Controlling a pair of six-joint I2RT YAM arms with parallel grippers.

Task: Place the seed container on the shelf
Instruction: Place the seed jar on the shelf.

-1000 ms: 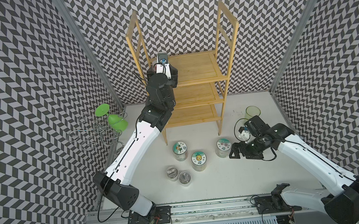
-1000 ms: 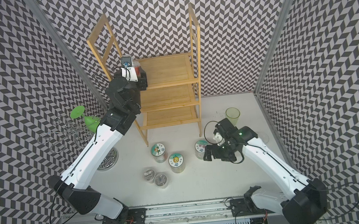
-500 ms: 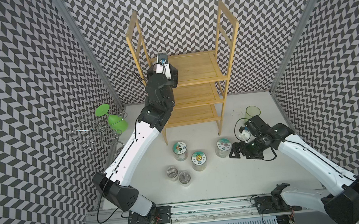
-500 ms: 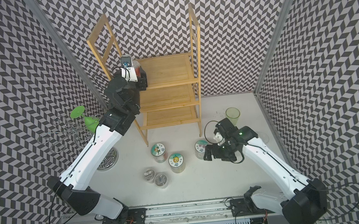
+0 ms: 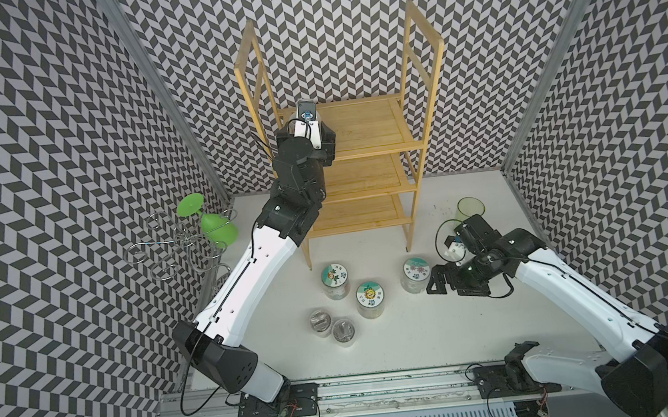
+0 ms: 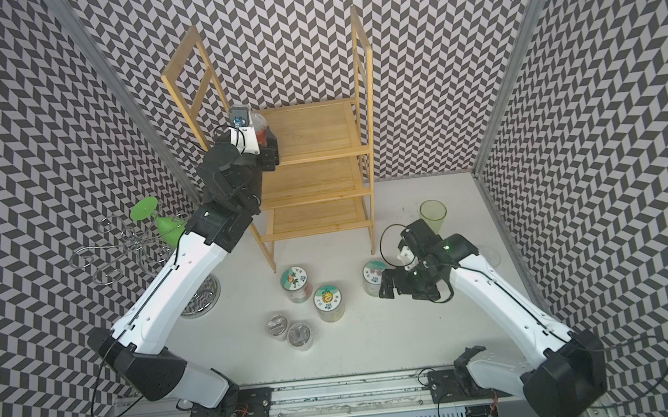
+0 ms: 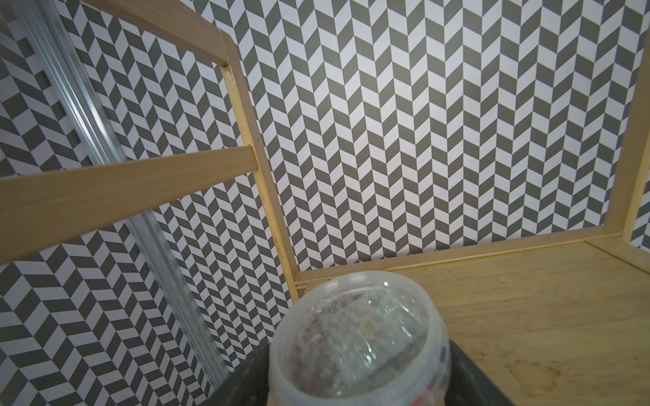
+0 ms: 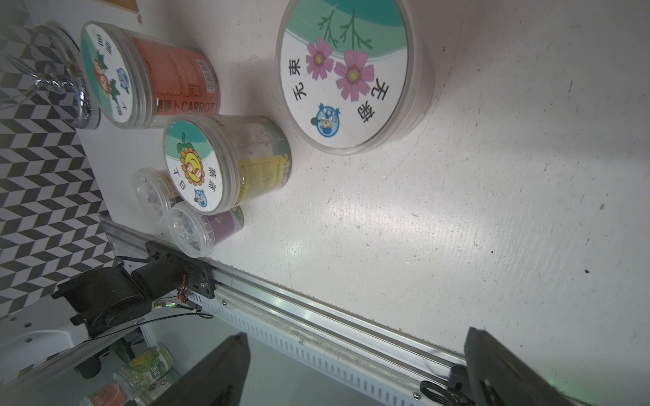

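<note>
The seed jar (image 7: pixel 355 330) is clear plastic with a cloudy see-through lid. Brown seeds and a crinkled clear packet show through the top, and a bit of red label shows low on its side. It is upright at the front left corner of the top board of the shelf (image 5: pixel 362 131), close to the left side frame. The left gripper (image 7: pixel 357 358) has a dark jaw on each side of it; whether they clamp it or stand just off it I cannot tell. The right gripper (image 8: pixel 355 334) hangs wide open, holding nothing, low over the table (image 8: pixel 457 211) beside a flower-lid jar (image 8: pixel 351 73).
</note>
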